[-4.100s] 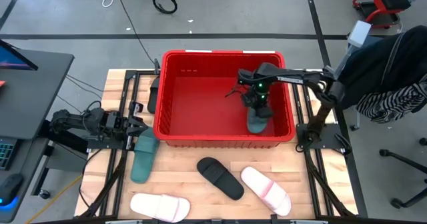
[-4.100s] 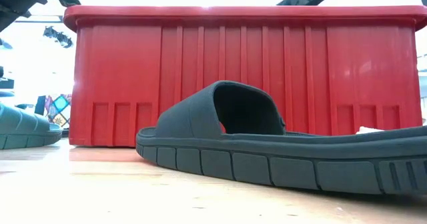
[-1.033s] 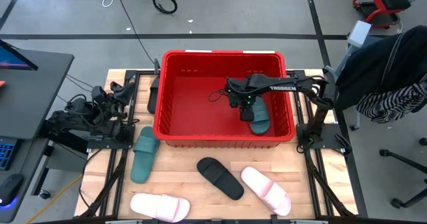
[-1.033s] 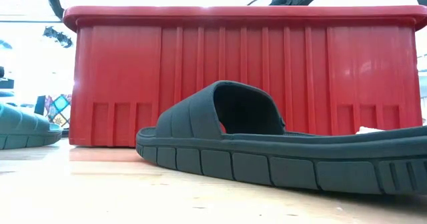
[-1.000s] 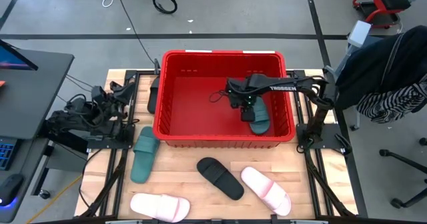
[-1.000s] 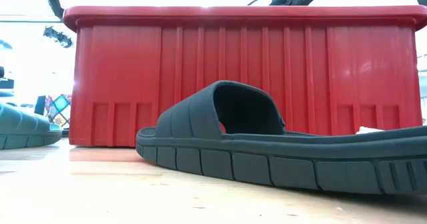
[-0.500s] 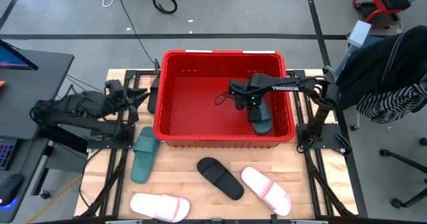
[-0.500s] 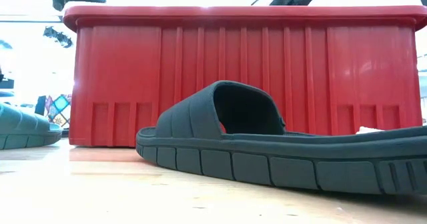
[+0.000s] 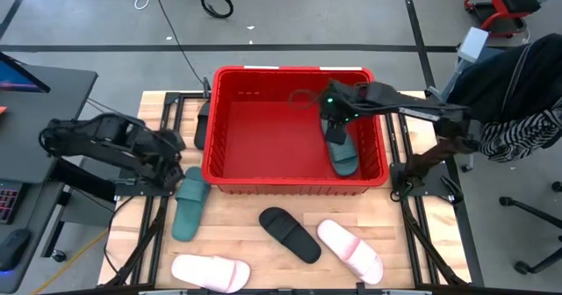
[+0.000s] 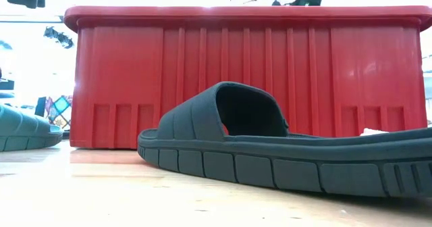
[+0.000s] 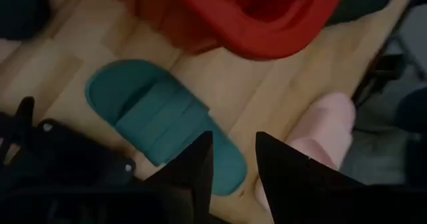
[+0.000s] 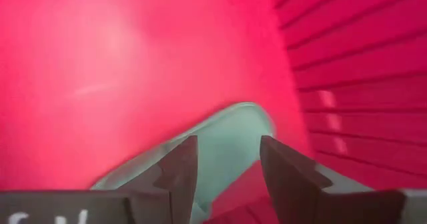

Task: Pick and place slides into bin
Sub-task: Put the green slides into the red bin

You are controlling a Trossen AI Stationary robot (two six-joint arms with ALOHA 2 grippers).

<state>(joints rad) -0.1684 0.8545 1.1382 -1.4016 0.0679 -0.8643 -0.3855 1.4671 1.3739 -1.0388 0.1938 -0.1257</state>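
A teal slide (image 9: 342, 155) lies on the floor of the red bin (image 9: 230, 128), at its right side. My right gripper (image 9: 335, 112) hangs open above it, touching nothing; in the right wrist view (image 12: 230, 167) the slide (image 12: 223, 144) shows beyond the fingers. The other teal slide (image 9: 188, 204) lies flat on the table by the bin's near left corner. My left gripper (image 9: 172, 146) is open above it, and its fingers (image 11: 233, 164) stand over the slide (image 11: 157, 124) without touching. A black slide (image 9: 290, 234) and two pink-white slides (image 9: 349, 249) (image 9: 211, 273) lie on the near table.
Another black slide (image 9: 201, 124) lies against the bin's left wall, partly hidden. In the low view the black slide (image 10: 270, 149) fills the foreground before the bin (image 10: 250, 71). A desk with a screen stands left of the table and a draped chair right.
My right gripper has risen and gone toward the bin's far wall, away from the teal slide, which stays on the bin floor. My left arm has unfolded, and its gripper has swung toward the near edge, over the teal slide on the table.
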